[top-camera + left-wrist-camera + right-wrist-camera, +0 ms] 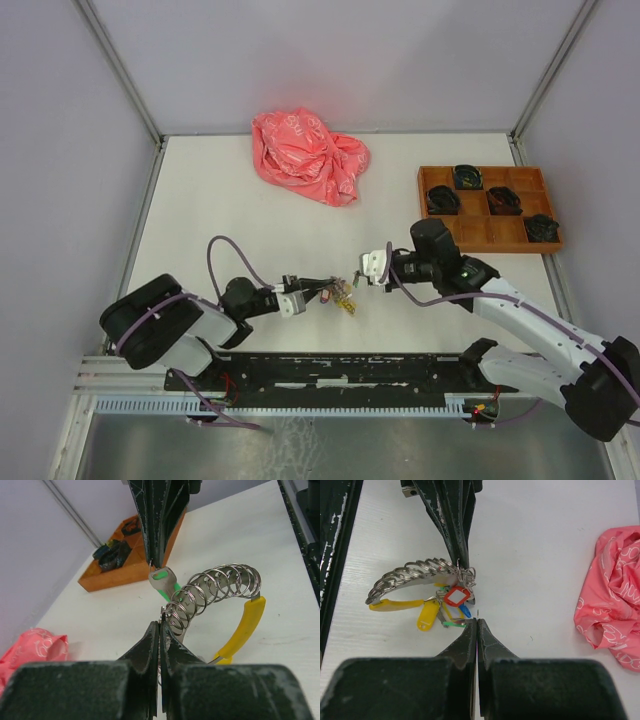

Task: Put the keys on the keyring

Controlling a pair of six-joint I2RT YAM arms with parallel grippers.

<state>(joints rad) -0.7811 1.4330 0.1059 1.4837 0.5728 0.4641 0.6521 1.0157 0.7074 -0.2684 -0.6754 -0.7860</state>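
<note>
The left gripper (pixel 160 626) has its fingers pressed together. In its own wrist view they pinch the end ring of the keyring (pixel 215 591), a curved chain of linked silver rings arching away to the right. The right gripper (pixel 477 622) is also pressed shut. The left wrist view shows it reaching in from above, with the silver head of the green-tagged key (pixel 163 578) nipped at its tip, just beside the first rings. The right wrist view shows only a sliver of green beside the fingertips.

That view gives what the other hides: the bunch hanging under the rings. The red-tagged key (pixel 456 596) sits in the middle with its white label window facing up. Two yellow tags (pixel 427 617) lie to its left and a small blue tag (pixel 465 611) lies below it. The left wrist view shows only one long yellow tag from that bunch.

The overhead view shows both arms meeting tip to tip at the near middle of the white table (pixel 220 200), the cluster a small tangle between them. Further back, well apart, lies a crumpled pink bag (pixel 308 157). At the right edge sits an orange tray (pixel 480 232) with black items (pixel 503 200) in four of its compartments.
</note>
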